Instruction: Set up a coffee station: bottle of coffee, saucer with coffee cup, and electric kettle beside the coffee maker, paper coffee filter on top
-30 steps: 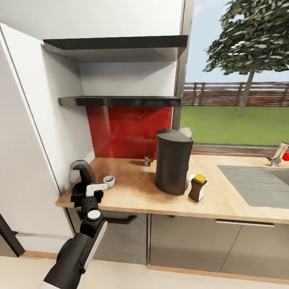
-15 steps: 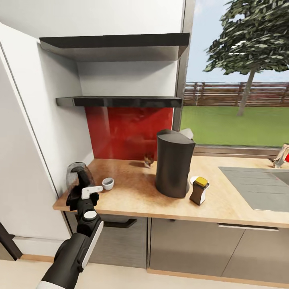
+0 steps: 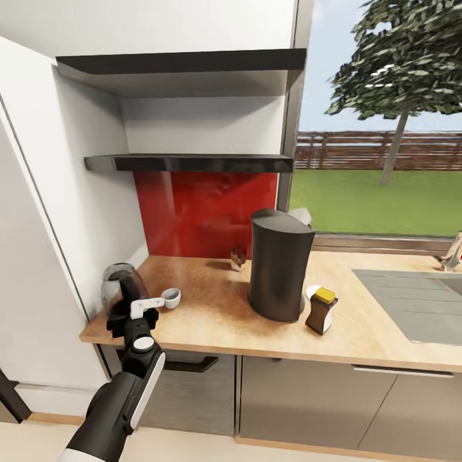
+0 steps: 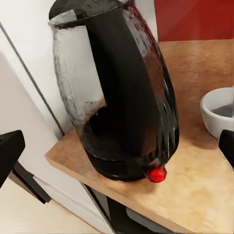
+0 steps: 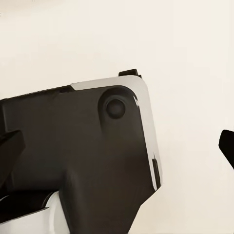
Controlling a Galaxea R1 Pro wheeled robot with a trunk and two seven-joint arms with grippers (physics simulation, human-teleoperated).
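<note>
Electric kettle point(image 4: 122, 92) sits at the counter's point(image 3: 212, 314) front-left corner, coffee cup point(image 3: 172, 296) just beside it; left gripper point(image 3: 130, 319) is spread wide facing the looped handle, so I'd center on the handle, clamp squarely, avoid clipping the cup.

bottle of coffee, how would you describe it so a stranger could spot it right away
Start at the wood-grain kitchen countertop under the window and find the coffee maker, a tall dark column. On the sink side of its base stands the bottle of coffee, small and dark brown. Its yellow-gold cap and white label set it apart.
</note>
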